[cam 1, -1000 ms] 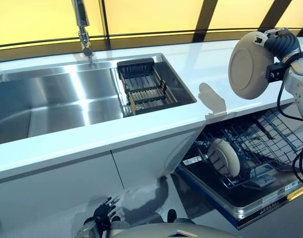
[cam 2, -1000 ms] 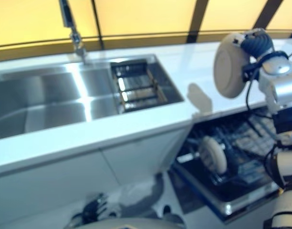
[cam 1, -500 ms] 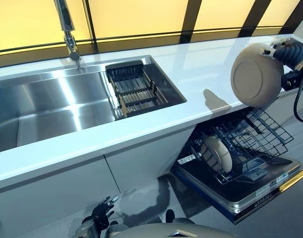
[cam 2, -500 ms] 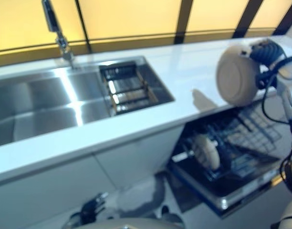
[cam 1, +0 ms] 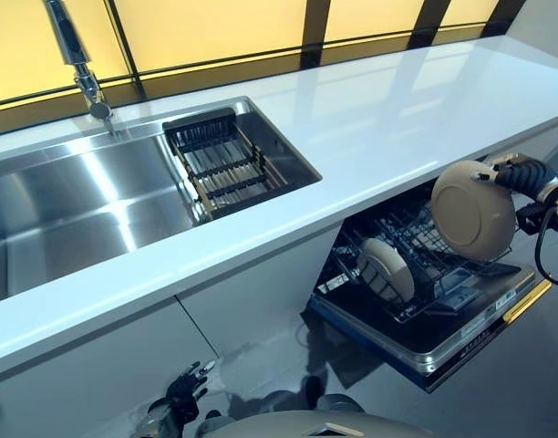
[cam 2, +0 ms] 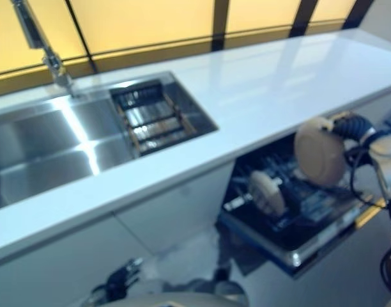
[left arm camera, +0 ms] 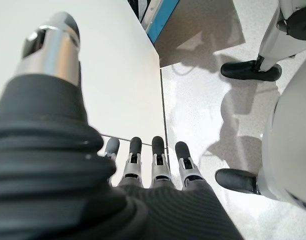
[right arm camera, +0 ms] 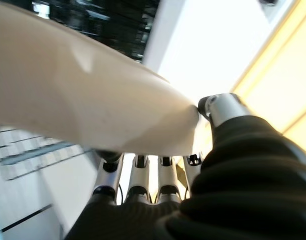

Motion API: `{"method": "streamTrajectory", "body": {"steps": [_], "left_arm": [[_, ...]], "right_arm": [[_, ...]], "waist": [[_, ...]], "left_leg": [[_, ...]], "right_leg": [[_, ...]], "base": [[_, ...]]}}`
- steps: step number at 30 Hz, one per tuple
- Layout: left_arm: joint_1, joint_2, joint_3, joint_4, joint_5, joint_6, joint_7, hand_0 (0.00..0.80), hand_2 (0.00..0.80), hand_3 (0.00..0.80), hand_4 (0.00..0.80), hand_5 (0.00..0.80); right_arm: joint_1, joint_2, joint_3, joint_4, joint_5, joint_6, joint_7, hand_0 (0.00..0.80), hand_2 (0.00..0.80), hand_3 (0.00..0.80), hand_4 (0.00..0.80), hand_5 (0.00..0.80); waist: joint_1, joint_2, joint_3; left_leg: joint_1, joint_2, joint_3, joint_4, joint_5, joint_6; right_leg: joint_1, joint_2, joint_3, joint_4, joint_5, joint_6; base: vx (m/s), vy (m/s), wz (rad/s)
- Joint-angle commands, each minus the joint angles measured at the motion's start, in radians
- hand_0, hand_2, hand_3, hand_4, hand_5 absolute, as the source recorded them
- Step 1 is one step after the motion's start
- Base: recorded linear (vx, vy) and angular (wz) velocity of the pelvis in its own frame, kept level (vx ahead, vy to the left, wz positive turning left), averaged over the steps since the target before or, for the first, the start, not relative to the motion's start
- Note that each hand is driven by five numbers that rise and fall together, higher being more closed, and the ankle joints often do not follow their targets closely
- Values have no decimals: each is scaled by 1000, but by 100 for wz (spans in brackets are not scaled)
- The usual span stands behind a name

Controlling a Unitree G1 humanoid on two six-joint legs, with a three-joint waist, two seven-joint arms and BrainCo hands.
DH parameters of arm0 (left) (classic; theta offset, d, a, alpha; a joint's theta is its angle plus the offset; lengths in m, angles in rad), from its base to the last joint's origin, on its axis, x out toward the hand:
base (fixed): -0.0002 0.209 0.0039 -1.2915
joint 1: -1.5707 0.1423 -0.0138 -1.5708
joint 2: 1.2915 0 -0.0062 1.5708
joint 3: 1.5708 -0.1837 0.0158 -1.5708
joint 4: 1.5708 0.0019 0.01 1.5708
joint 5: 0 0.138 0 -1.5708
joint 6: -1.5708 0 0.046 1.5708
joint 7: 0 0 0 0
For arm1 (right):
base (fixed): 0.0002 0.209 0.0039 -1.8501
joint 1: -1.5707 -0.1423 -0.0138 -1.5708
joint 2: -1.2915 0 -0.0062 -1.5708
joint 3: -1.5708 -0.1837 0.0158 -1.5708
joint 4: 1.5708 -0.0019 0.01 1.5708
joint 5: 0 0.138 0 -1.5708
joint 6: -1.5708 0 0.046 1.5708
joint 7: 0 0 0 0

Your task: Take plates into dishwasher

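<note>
Right hand (cam 1: 527, 179) pinches a cream plate (cam 1: 472, 210) by its rim, thumb on one face and fingers behind the other, holding it on edge above the dishwasher rack (cam 1: 423, 265). The slots lie below it and toward the cabinet side, where another plate (cam 1: 388, 269) already stands upright; the held plate looks roughly parallel to that one, so lowering it edge-first should suit. Left hand (left arm camera: 153, 165), fingers relaxed and empty, hangs low by the cabinet front (left arm camera: 113, 75), well apart.

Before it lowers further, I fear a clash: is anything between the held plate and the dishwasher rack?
Nothing visible blocks it. The plate in the right hand hangs over open rack wires; the racked plate stands off to its left.
</note>
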Motion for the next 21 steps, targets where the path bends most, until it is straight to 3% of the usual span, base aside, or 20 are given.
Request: {"method": "streamTrajectory", "body": {"steps": [1,9,21], "left_arm": [[-50,44,52,29,39,-37,-23,0,0,0,0,0],[-47,43,62,21,40,-45,-33,0,0,0,0,0],[-53,40,28,-6,23,-43,-37,0,0,0,0,0]], "right_arm": [[-12,20,-68,-37,-48,-43,4,800,800,800,800,800],[76,73,-91,-57,-122,-75,-3,800,800,800,800,800],[46,176,-40,31,-180,-120,-110,800,800,800,800,800]], "waist": [[-3,-56,17],[-16,-46,32],[8,-14,57]], "left_leg": [[19,-18,-20,2,-34,62],[18,-19,-12,2,-36,65],[4,-22,-32,2,-33,64]], "right_leg": [[30,-15,-1,2,4,19],[18,-11,14,2,8,18],[5,-18,3,2,8,16]], "base": [[-18,-16,-6],[-18,-17,-9],[-8,-29,0]]}}
